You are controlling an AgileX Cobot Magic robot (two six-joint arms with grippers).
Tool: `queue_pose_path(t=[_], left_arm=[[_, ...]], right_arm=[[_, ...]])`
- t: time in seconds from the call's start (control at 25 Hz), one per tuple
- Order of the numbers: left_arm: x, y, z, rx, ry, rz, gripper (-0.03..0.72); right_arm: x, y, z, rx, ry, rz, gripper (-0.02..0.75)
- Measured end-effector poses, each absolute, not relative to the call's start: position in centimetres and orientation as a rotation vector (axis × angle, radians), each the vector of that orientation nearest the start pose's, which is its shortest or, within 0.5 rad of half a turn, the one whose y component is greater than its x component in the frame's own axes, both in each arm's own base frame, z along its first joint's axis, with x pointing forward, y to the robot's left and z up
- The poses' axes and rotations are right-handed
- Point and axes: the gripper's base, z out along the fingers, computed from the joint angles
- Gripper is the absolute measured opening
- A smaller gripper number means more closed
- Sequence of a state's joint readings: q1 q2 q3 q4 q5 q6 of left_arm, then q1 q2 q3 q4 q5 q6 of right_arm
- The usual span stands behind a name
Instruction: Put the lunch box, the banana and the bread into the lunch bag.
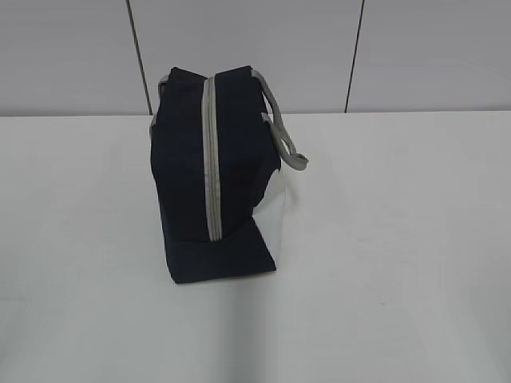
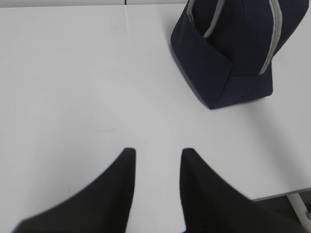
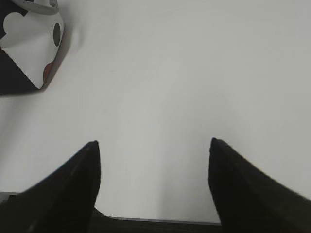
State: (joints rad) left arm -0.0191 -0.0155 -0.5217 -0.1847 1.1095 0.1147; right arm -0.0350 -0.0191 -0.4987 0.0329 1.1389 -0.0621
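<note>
The lunch bag [image 1: 211, 175] stands on the white table, dark navy with a grey zipper shut along its top and end. Its white side panel faces right and a grey strap hangs off the right. It shows in the left wrist view [image 2: 233, 53] at the top right and its white patterned corner in the right wrist view [image 3: 29, 43] at the top left. My left gripper [image 2: 158, 151] is open and empty over bare table, left of the bag. My right gripper [image 3: 153, 141] is open wide and empty near the table's front edge. The lunch box, banana and bread are out of view.
The white table [image 1: 399, 263] runs back to a grey panelled wall [image 1: 319, 48]. The table's front edge shows in the right wrist view [image 3: 160, 221] and at the lower right of the left wrist view [image 2: 286, 194]. Neither arm appears in the exterior view.
</note>
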Motion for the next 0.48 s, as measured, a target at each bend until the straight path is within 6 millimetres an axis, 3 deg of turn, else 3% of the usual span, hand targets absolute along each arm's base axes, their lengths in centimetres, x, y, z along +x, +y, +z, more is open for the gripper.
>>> queue_pose_path(t=[0.48], left_arm=[[-1.30, -1.47, 28.03, 0.155, 2.040, -0.161, 0.239]], right_arm=[[-1.09, 0.35, 27.06, 0.004, 2.104, -0.039, 0.512]])
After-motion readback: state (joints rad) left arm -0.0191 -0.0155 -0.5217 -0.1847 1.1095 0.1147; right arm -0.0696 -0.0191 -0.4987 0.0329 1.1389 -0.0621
